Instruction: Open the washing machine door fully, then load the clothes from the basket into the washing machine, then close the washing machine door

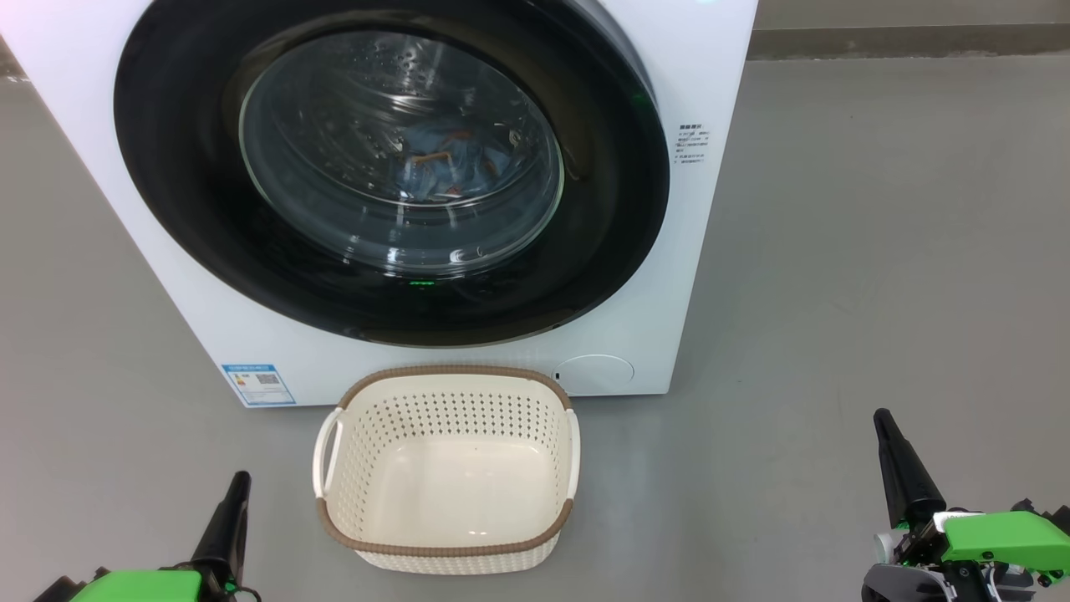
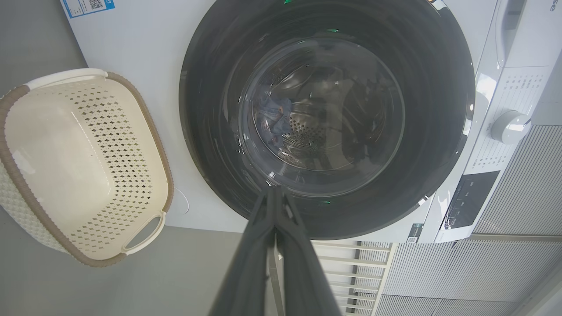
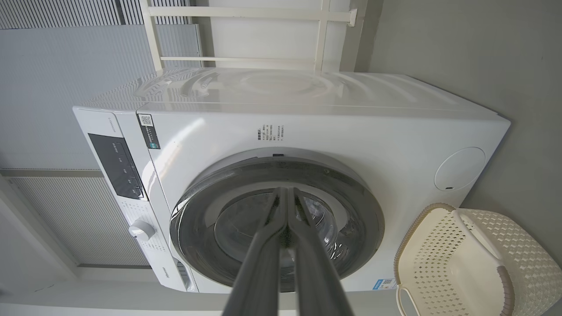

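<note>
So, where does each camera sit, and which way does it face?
Head view: robot's head, looking down at the closed washing machine door and basket; left fingers, right fingers at bottom corners.
Left wrist view: left wrist, facing the door; own shut fingers.
Right wrist view: right wrist, facing the door obliquely; own shut fingers.
Shared: all show door and basket.

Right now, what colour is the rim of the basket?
Brown, on a cream basket; the head view shows it best.

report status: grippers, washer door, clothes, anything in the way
Left gripper and right gripper both shut, holding nothing. Washing machine door closed, clothes inside behind the glass, basket empty. Nothing blocking the door.
</note>
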Controlling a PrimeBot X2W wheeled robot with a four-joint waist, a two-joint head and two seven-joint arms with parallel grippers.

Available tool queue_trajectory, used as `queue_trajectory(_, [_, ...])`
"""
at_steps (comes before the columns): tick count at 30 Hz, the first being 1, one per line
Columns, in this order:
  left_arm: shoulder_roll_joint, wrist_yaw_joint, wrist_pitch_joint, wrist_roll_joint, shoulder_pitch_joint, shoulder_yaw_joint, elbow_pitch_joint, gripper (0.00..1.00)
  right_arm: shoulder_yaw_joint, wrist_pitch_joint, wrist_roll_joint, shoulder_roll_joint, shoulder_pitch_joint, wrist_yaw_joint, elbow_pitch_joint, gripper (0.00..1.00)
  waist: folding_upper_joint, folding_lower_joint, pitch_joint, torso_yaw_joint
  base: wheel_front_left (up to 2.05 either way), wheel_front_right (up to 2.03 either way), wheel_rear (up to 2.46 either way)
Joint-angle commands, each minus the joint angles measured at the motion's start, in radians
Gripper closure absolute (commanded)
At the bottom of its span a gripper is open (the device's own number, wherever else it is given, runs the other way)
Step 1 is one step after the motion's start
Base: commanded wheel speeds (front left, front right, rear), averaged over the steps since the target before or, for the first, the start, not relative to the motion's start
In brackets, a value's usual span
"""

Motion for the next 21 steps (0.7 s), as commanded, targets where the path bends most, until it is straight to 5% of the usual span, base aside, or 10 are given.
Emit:
queue_trajectory(1, [0.013, -0.01, 0.007, -0.008, -0.048, 0.034, -0.018, 1.0, 0.022, 0.005, -0.003, 0.0, -0.014, 0.002, -0.029, 1.0, 0.0, 0.0, 0.0, 0.0, 0.0, 0.0, 0.0])
queue_trajectory(21, [0.013, -0.01, 0.007, -0.008, -0.048, 0.034, -0.018, 1.0, 0.021, 0.005, -0.004, 0.0, -0.014, 0.002, -0.029, 1.0, 0.0, 0.0, 0.0, 0.0, 0.0, 0.0, 0.0])
